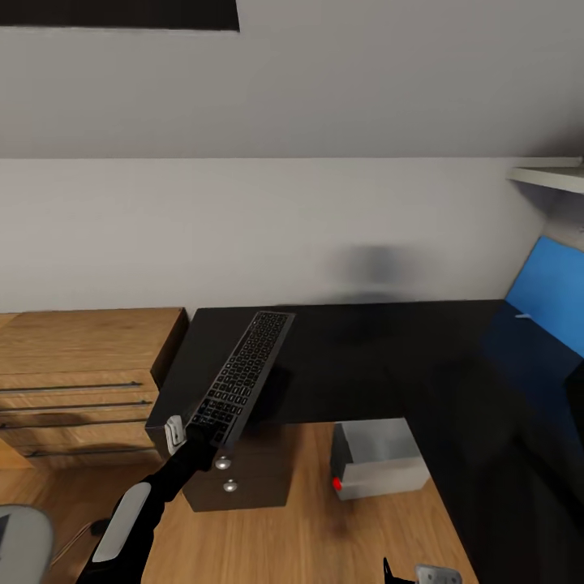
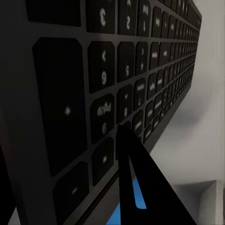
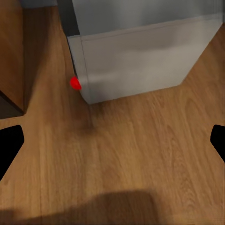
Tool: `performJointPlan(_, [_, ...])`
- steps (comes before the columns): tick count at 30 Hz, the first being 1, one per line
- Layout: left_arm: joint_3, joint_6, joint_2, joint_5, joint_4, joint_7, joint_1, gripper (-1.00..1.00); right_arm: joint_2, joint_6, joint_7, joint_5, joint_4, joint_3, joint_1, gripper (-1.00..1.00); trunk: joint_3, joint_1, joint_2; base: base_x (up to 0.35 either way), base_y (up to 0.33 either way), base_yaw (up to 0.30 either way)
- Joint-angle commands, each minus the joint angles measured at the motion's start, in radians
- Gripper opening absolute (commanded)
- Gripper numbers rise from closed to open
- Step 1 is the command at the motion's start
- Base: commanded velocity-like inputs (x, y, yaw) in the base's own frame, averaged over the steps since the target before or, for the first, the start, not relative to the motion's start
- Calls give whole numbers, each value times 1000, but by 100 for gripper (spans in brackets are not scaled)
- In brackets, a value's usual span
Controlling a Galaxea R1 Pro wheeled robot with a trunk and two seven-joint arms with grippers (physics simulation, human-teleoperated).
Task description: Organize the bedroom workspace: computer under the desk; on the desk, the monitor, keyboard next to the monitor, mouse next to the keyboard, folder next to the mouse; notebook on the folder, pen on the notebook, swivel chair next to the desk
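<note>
My left gripper (image 1: 199, 434) is shut on the near end of the keyboard (image 1: 243, 377), a slim dark grey board with black keys. The keyboard is held tilted above the left end of the black desk (image 1: 389, 357). In the left wrist view its keys (image 2: 117, 70) loom close, with one dark finger (image 2: 136, 187) lying across its edge. The computer (image 1: 377, 462), a light grey box with a red dot, stands on the wooden floor under the desk. My right gripper (image 3: 112, 145) hangs open over the floor just in front of the computer (image 3: 140, 51), and its tip (image 1: 418, 574) shows low in the head view.
A light wooden drawer chest (image 1: 81, 373) stands left of the desk. The desk's black drawer unit (image 1: 243, 478) is below the keyboard. A blue back panel (image 1: 551, 292) rises at the right, with a white shelf (image 1: 551, 174) above it. A grey chair edge (image 1: 20, 539) shows at the lower left.
</note>
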Motion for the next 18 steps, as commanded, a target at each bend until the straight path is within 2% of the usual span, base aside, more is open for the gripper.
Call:
performJointPlan(1, [4, 8, -1, 2, 0, -1, -1, -100, 0, -3, -5, 10, 2, -5, -1, 100, -1, 0, -1, 0, 0, -181])
performJointPlan(7, [4, 8, -1, 2, 0, -1, -1, -100, 0, -3, -5, 10, 2, -5, -1, 100, -1, 0, -1, 0, 0, -164])
performJointPlan(18, [4, 4, 0, 1, 21, -1, -1, -100, 1, -4, -5, 10, 2, -5, -1, 100, -1, 0, -1, 0, 0, -14])
